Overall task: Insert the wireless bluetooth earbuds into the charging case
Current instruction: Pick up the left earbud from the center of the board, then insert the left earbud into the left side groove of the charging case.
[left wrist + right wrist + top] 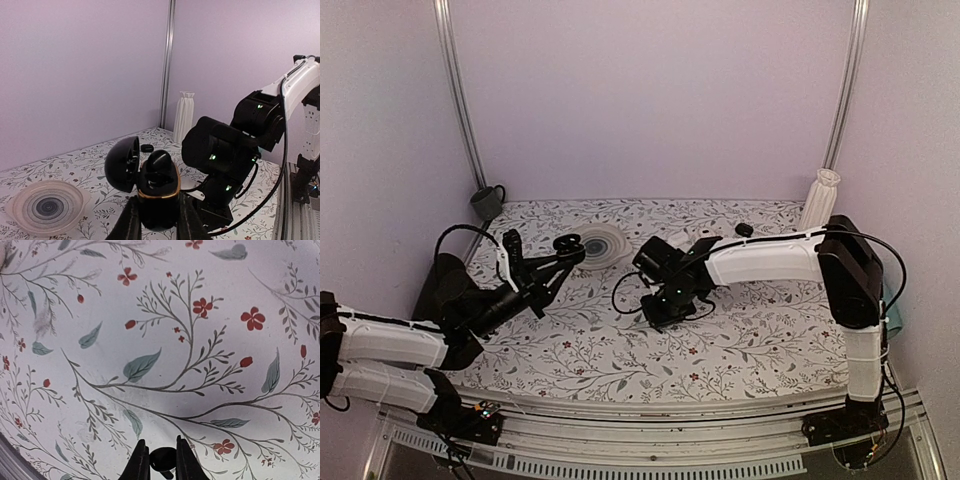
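My left gripper is shut on the black charging case, holding it upright above the table. Its lid is swung open to the left, and the body has a gold rim. One black earbud sits in the case and sticks up from it. In the top view the case is at left centre in the left gripper. My right gripper is shut on the other black earbud, just above the floral cloth. In the top view the right gripper points down at table centre.
A glass bowl lies just right of the held case. A small black lump lies near a white ribbed vase at the back right. A grey mug stands at the back left. The right arm is close beside the case.
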Available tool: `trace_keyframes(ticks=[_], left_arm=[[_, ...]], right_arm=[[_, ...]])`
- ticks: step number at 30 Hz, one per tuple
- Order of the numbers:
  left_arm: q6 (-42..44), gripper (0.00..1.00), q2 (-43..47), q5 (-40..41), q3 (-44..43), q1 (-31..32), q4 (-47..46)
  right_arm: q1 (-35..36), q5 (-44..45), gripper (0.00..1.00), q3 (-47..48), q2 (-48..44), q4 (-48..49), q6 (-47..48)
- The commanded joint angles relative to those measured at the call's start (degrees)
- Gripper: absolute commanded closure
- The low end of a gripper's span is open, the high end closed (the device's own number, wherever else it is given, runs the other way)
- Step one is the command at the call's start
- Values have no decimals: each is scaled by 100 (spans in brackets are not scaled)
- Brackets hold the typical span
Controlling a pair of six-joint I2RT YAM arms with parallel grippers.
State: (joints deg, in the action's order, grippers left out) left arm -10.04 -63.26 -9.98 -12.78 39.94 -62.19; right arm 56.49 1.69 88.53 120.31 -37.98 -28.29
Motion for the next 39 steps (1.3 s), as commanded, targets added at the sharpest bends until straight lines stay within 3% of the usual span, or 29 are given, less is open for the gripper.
trace_keyframes(ticks=[1,9,18,32,39], left_arm=[[-217,100,-331,62,-12,-50,-770],[-96,100,-1009,-176,-159,-50,-1598],[64,100,-1539,-454,-580,-14,-1695],[125,100,-2033,-330,-1111,405,-1568],[160,100,-2025,-358,-1253,473,-1394]], right_arm=[[-52,-52,89,-19,-700,722,-106],[-52,-20,89,-175,-1725,1735,-152],[-45,-240,88,-466,-2643,2926,-244],[296,-480,88,-737,-2854,4345,-249],[460,-460,88,-678,-2721,4574,-69]])
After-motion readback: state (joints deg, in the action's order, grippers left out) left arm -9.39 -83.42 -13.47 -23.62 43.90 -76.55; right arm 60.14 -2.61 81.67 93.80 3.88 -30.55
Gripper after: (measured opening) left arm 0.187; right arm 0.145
